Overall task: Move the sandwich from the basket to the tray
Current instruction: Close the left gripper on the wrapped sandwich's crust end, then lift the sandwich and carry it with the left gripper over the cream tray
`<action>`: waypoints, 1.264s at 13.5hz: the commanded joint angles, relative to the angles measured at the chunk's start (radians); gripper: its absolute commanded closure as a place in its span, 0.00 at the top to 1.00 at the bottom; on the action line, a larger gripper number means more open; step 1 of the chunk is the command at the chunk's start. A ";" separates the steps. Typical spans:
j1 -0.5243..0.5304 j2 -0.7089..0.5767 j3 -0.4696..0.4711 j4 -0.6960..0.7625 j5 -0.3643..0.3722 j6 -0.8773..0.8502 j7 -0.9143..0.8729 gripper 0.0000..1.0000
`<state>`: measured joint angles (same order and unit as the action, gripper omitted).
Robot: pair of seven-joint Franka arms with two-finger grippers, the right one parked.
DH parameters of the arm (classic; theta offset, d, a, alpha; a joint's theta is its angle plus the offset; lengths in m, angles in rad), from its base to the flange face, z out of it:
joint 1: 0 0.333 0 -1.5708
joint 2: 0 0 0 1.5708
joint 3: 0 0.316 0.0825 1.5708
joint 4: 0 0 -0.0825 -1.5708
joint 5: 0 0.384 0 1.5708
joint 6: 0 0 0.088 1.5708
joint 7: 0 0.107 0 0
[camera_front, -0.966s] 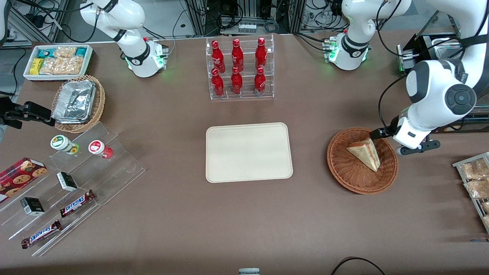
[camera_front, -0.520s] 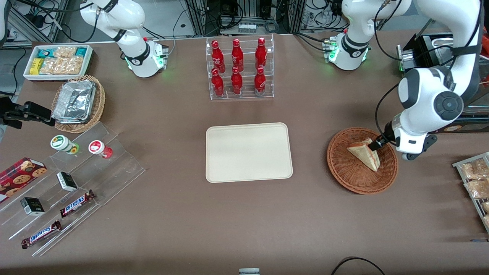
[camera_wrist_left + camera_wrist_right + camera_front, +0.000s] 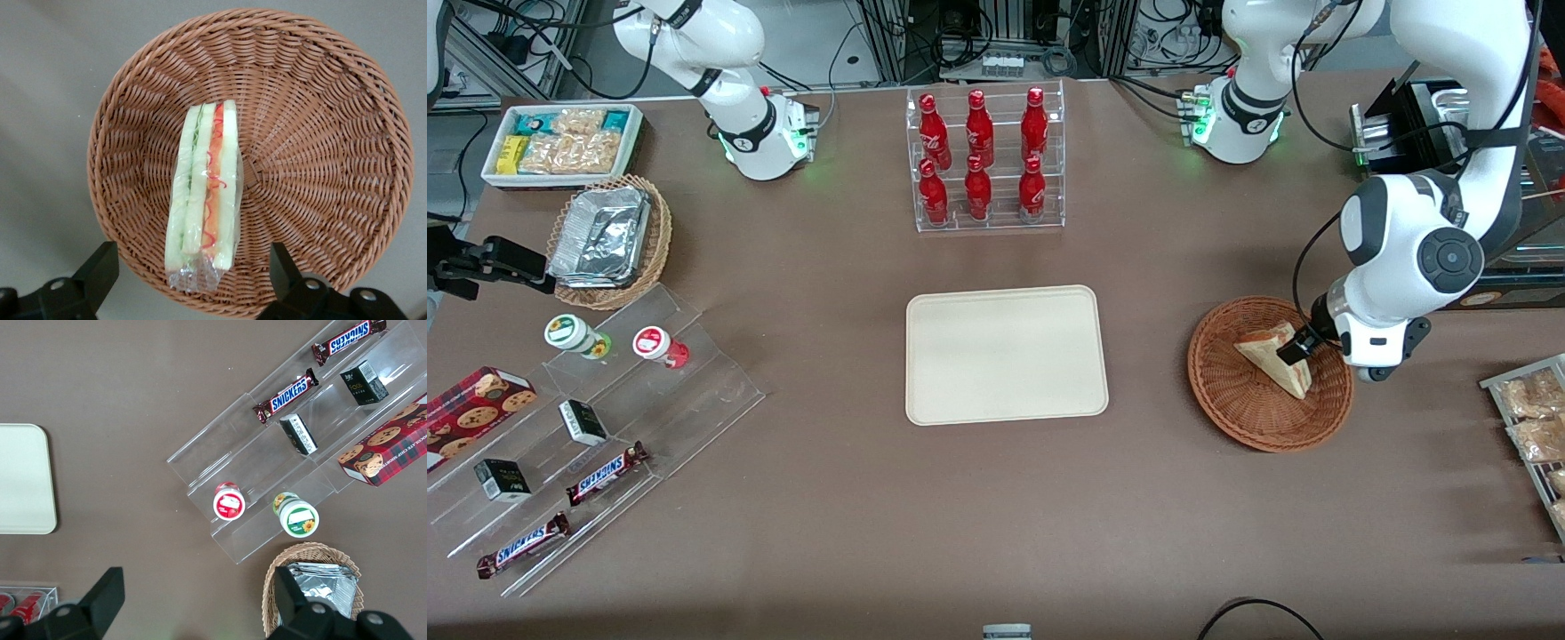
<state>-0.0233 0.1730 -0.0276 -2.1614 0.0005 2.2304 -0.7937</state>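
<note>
The sandwich (image 3: 203,197) lies in the basket (image 3: 1232,404), filling edge up. The claw (image 3: 193,263) hangs just above the sandwich, fingers (image 3: 100,270) spread wide to either side without touching. The tray (image 3: 1005,353) sits on the desk (image 3: 996,516) well apart from the basket, toward the parked arm's end.

sandwich (image 3: 203,190): pale white bread, layers of red, orange and green filling, clear glossy wrap
basket (image 3: 320,133): reddish-brown woven wicker, ribs fanning out from the middle
tray (image 3: 1005,354): plain cream-beige, no pattern
claw (image 3: 193,267): black fingers (image 3: 100,270), spread apart above the basket on either side of the sandwich; white arm housing with dark grey joints
surface (image 3: 996,498): flat matte brown
bottles (image 3: 978,156): glossy red with white script, in a clear rack toward the surface's edge farthest from the front camera
</note>
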 commanded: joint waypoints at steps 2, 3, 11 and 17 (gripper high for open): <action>-0.004 0.043 -0.002 -0.003 -0.005 0.044 -0.025 1.00; -0.012 0.049 -0.002 -0.005 -0.007 0.052 -0.027 1.00; -0.018 0.105 -0.002 -0.017 -0.005 0.087 -0.032 0.99; -0.017 0.086 0.000 -0.014 -0.004 0.029 -0.032 0.00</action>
<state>-0.0360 0.2904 -0.0292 -2.1690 -0.0013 2.2936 -0.8096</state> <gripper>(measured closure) 0.515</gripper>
